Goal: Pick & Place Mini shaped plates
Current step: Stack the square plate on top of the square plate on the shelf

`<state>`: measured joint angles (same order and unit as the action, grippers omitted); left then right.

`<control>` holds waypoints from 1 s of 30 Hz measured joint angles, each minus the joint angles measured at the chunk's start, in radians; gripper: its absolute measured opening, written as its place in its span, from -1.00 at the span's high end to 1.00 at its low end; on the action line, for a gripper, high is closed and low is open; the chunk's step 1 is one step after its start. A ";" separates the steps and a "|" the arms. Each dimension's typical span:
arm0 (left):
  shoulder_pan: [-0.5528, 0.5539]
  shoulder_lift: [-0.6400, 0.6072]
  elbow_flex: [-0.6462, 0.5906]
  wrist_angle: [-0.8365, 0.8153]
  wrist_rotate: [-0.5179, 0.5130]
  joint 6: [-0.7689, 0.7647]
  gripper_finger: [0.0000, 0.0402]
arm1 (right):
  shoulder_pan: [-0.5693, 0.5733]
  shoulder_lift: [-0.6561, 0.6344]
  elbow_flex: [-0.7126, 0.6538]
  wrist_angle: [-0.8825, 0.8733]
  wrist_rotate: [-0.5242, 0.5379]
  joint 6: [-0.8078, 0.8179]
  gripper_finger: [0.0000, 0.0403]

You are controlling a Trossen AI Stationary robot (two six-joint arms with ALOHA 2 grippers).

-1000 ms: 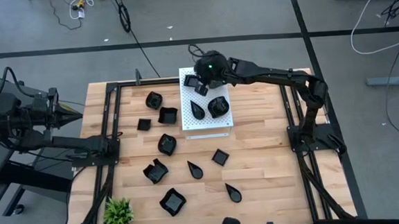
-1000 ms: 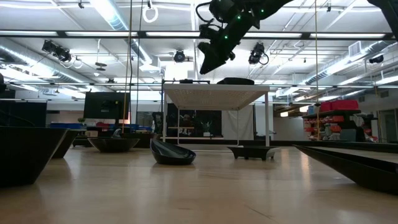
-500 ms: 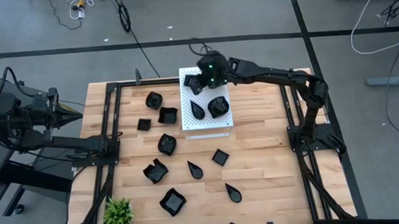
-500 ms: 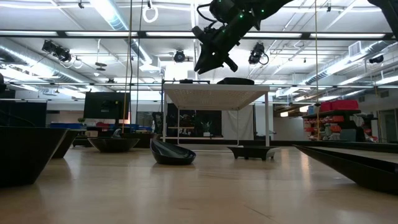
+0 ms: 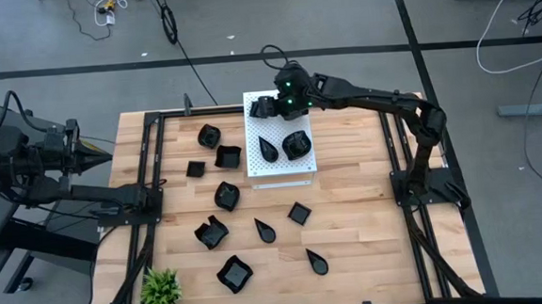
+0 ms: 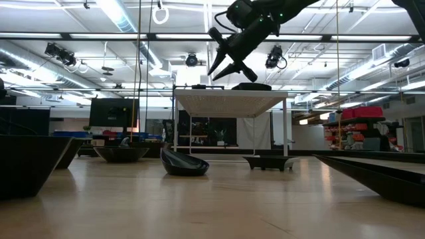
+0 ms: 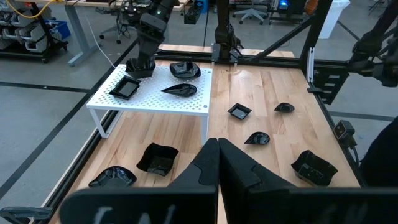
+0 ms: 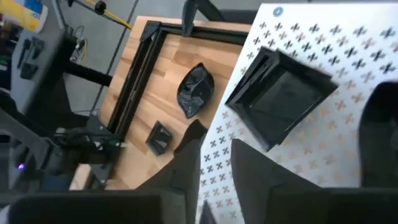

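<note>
We see the mini shaped plates point(image 5: 228, 194) as small glossy black dishes: teardrops, squares and crumpled-edged polygons scattered over the pale plank table point(image 5: 351, 222). Three more rest on the white perforated board point(image 5: 281, 169), a raised sheet on thin legs: a square plate point(image 8: 283, 94) at its far corner, a teardrop plate point(image 5: 269, 148) and a rounded plate point(image 5: 296, 145). The right end effector point(image 5: 267, 106) hangs just above the square plate, its fingers spread and empty. The left end effector point(image 7: 217, 163) waits off the table's left edge, fingers pressed together. A small green plant point(image 5: 161, 289) stands at the near left corner. From the low view, the board's plates are mostly hidden.
</note>
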<state>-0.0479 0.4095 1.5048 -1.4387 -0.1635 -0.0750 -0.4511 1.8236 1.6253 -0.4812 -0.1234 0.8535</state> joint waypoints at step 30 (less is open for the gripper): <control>0.000 0.000 0.000 0.000 0.000 0.000 0.99 | -0.020 -0.001 0.142 -0.134 -0.103 0.100 -0.01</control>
<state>-0.0479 0.4095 1.5047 -1.4389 -0.1635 -0.0750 -0.4709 1.8229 1.7672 -0.6151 -0.2268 0.9534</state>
